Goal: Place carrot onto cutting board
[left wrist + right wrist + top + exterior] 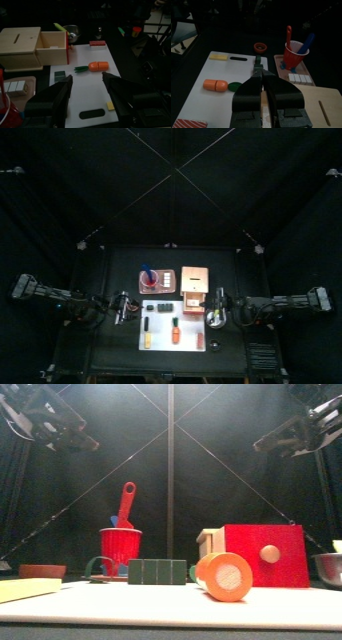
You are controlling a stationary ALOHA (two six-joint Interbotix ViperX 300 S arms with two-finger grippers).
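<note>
The carrot (pixel 175 334) is a short orange piece with a green end. It lies on the white cutting board (pixel 160 342), near its middle. It shows in the front view (pixel 223 576), the left wrist view (pixel 98 65) and the right wrist view (pixel 216 85). My left gripper (pixel 90 95) is open and empty, above the board's left side (pixel 124 308). My right gripper (pixel 258 74) is shut with nothing seen in it, above the board's right side (pixel 214 312). Both hang high above the table in the front view.
A wooden box (pixel 198 280) with a red side stands behind the board. A red cup (pixel 120 546) with utensils stands to its left. A yellow piece (pixel 218 57) and a red piece (pixel 97 44) lie on the board, and a small red bowl (pixel 260 47) lies near it.
</note>
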